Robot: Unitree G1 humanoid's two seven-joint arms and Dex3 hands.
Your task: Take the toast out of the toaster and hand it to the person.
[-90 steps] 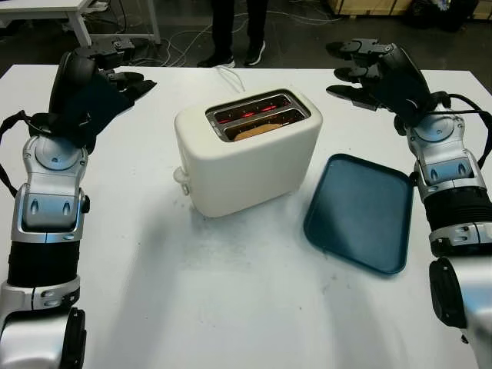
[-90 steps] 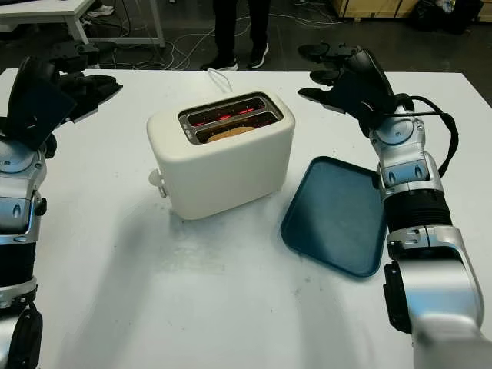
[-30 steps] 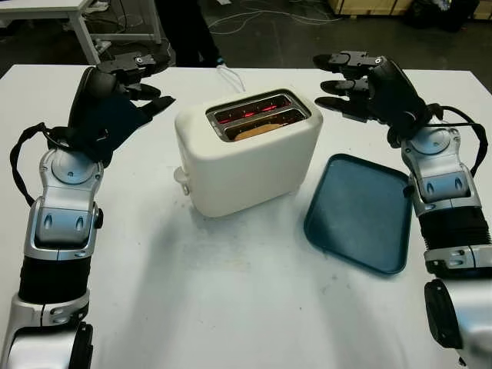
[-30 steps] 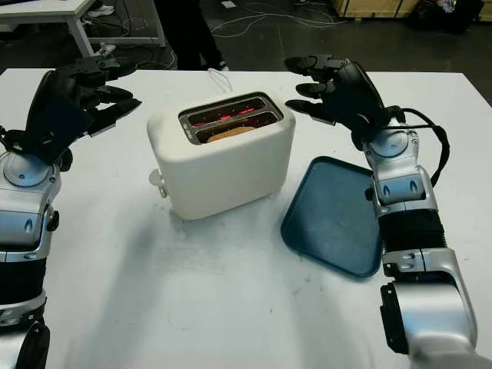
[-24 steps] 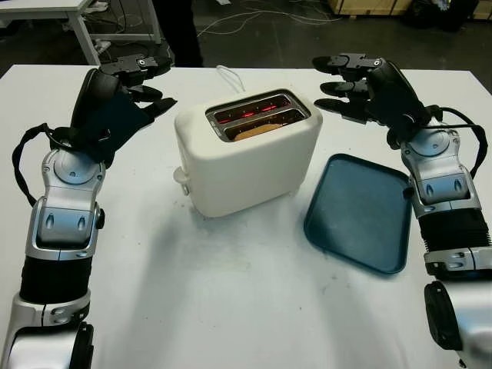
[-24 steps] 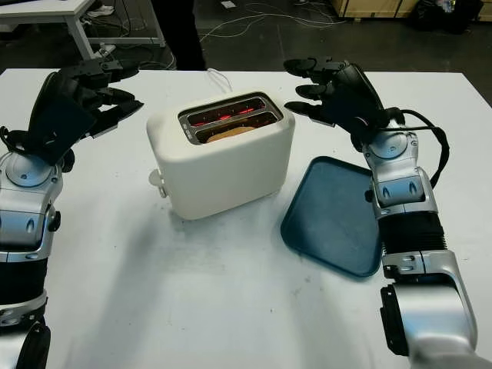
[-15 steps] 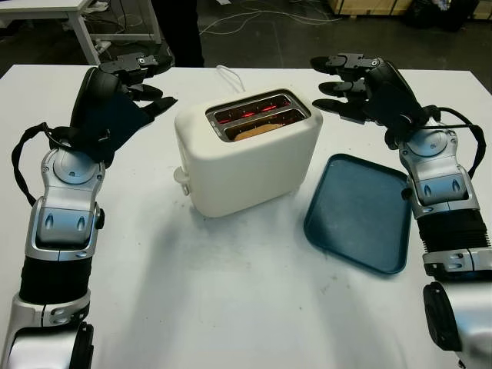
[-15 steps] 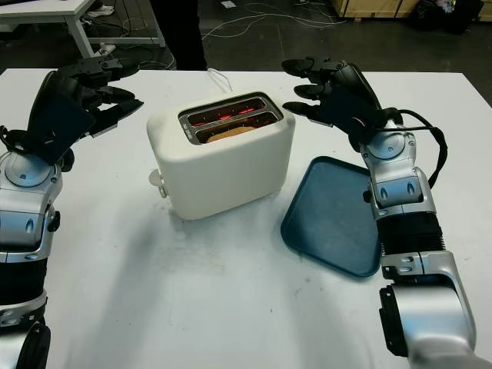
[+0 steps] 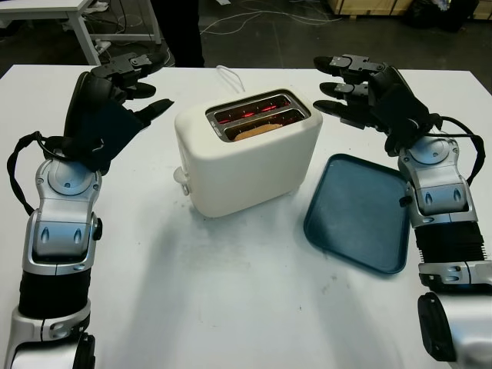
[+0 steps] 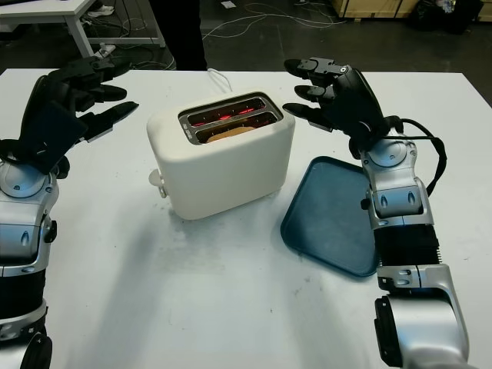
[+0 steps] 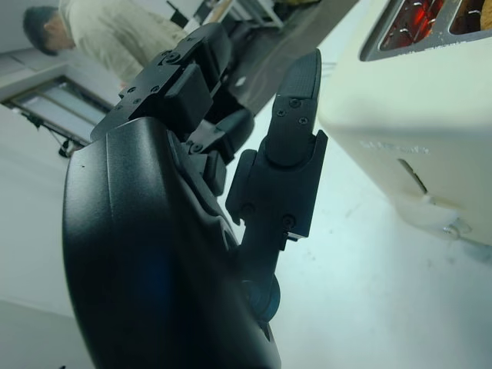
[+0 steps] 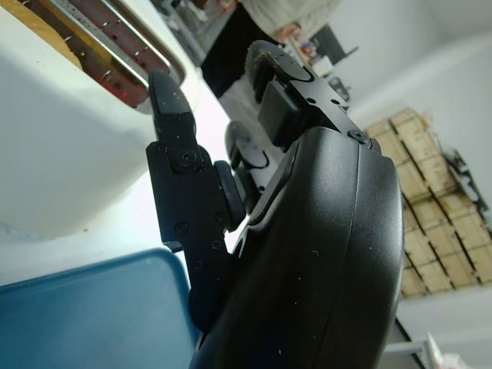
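Note:
A cream toaster [image 9: 250, 157] stands in the middle of the white table, its slots glowing red inside. A slice of toast [image 9: 257, 129] sits low in the nearer slot, only its brown top edge showing. My left hand [image 9: 127, 84] hangs open above the table to the toaster's left, a short gap away. My right hand [image 9: 346, 84] is open too, raised just off the toaster's far right corner. The toaster [image 11: 430, 115] fills one side of the left wrist view, and the toast [image 12: 50, 31] peeks out in the right wrist view.
A dark blue tray [image 9: 357, 211] lies flat to the right of the toaster, under my right forearm. The toaster's white cord [image 9: 229, 77] runs off the far edge. A person [image 9: 177, 27] in dark trousers stands beyond the table's far side.
My left hand has moved a little to the right, toward the toaster. My right hand has shifted slightly. The toast stays in its slot.

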